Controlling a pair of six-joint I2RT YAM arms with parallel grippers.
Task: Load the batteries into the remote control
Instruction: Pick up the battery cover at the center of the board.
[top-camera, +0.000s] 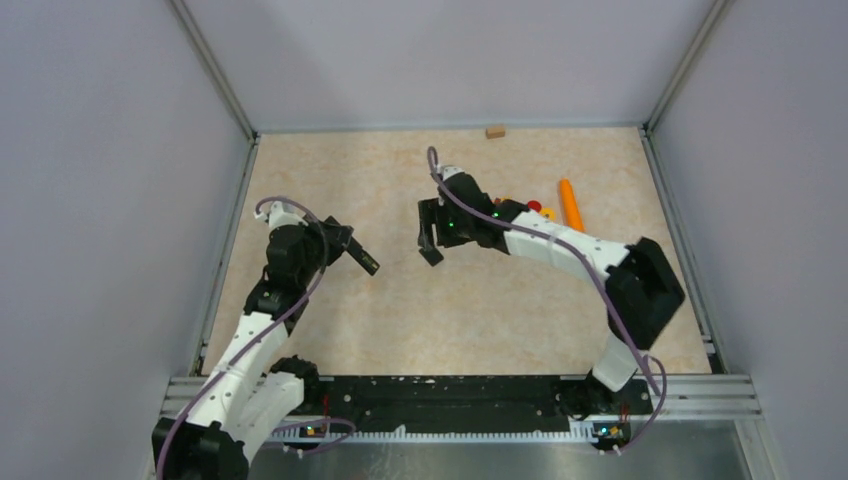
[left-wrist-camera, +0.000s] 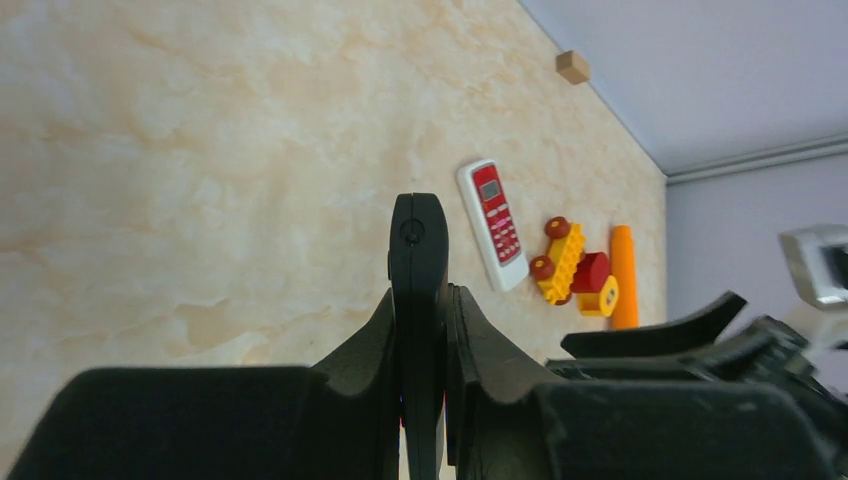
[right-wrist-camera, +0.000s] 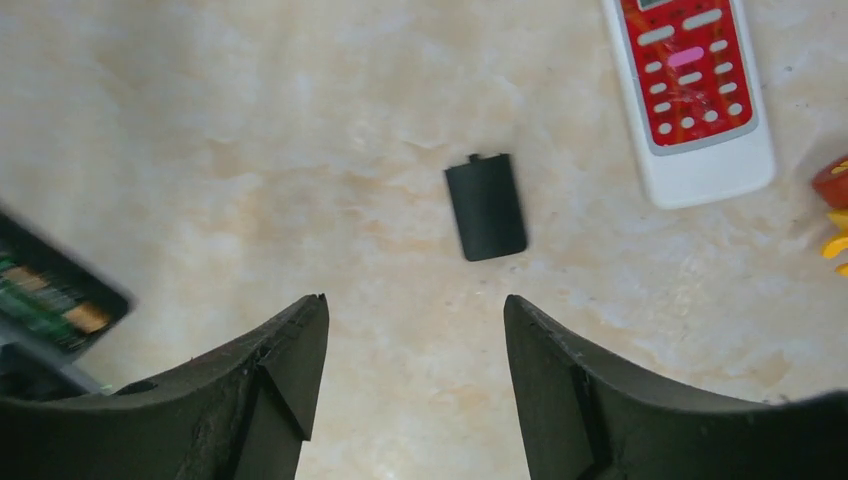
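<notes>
- Black and slim, the remote control is held up off the tabletop, edge-on in the left gripper, which is clamped tight on its flat sides.
- Its open compartment shows at the left edge of the right wrist view. The batteries lie inside it, green-bodied with gold ends. The frame edge cuts them off, so I cannot tell whether they are fully seated.
- Loading looks done or very nearly so.
- What seems left is the black battery cover, which lies flat on the tabletop, well apart from the remote control and not yet fitted.
- The right gripper is spread wide and empty. It hovers over the tabletop with the cover just ahead of its fingertips and touches nothing.
- A white-and-red remote lies face up near the cover.
</notes>
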